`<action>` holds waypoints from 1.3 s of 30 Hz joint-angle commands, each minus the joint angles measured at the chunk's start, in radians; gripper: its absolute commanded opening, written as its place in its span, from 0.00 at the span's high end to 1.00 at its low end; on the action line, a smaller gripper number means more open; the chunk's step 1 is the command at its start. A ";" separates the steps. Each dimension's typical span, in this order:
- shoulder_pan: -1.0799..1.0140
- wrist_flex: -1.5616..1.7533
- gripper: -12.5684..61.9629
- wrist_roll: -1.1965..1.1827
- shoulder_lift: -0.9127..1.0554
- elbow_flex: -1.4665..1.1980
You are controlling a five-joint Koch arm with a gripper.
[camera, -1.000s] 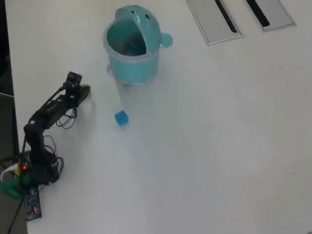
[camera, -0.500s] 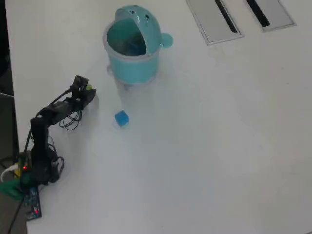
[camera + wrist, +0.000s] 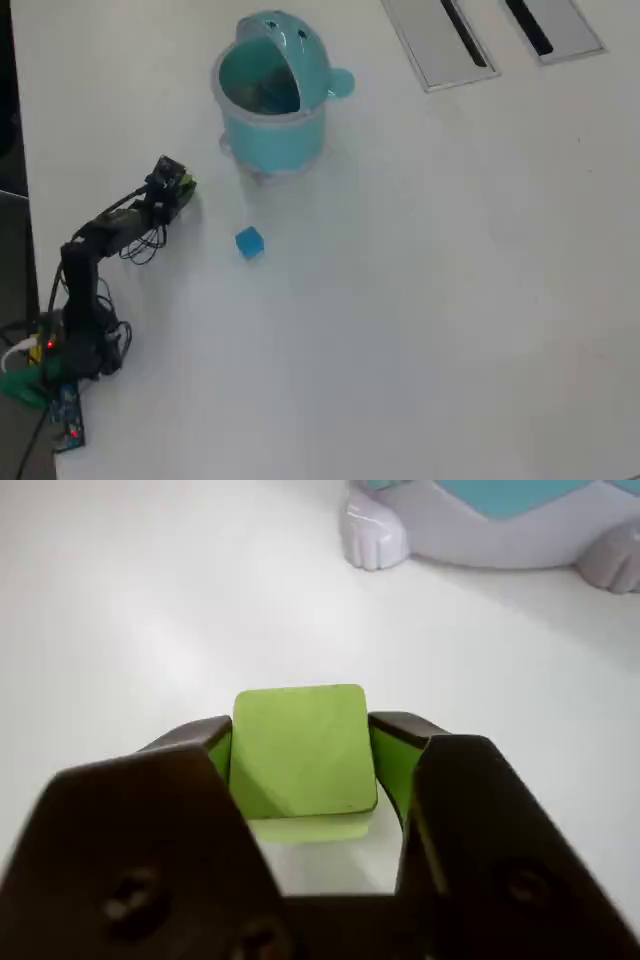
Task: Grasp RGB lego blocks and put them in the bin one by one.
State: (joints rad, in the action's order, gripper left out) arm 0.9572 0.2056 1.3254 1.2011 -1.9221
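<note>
Yellow-green block (image 3: 300, 750) squeezed between the two black jaws of the gripper (image 3: 300, 770), one green-lined pad tight on each side, seen close up in the wrist view. Looks lifted a bit off the white table (image 3: 120, 600), with a pale shadow under it, though hard to be sure. From the overhead view, same gripper (image 3: 178, 186) sitting at the end of the thin black arm (image 3: 110, 230), a speck of green at its tip, off to the left of the bin (image 3: 272, 135) and a little below it. Bin standing upright with its lid tipped back and its mouth wide open, something dark and blurry down inside, too fuzzy to name. White feet of the bin (image 3: 375, 535) showing at the top of the wrist view, so not far to go. Blue block (image 3: 249, 242) lying alone on the table, below the bin, near the gripper but not touching it. No red block anywhere on the table. Step in hand, most likely: carrying the green one over. Next move probably needs a lift high enough to clear the rim, a swing over the open mouth, then letting go. After that, blue one left to fetch. Two grey panels (image 3: 440, 45) with dark slots at the top right. No words or labels readable anywhere.
</note>
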 commanded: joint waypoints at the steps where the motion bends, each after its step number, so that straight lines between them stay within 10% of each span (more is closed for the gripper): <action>1: -0.006 0.087 0.67 -0.029 0.109 0.031; 20: -0.146 -0.241 0.67 -0.097 0.428 0.362; 39: -0.324 -0.494 0.67 -0.133 -0.230 1.419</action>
State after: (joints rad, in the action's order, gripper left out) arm 0.6427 -0.3329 1.1934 0.9465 -0.5875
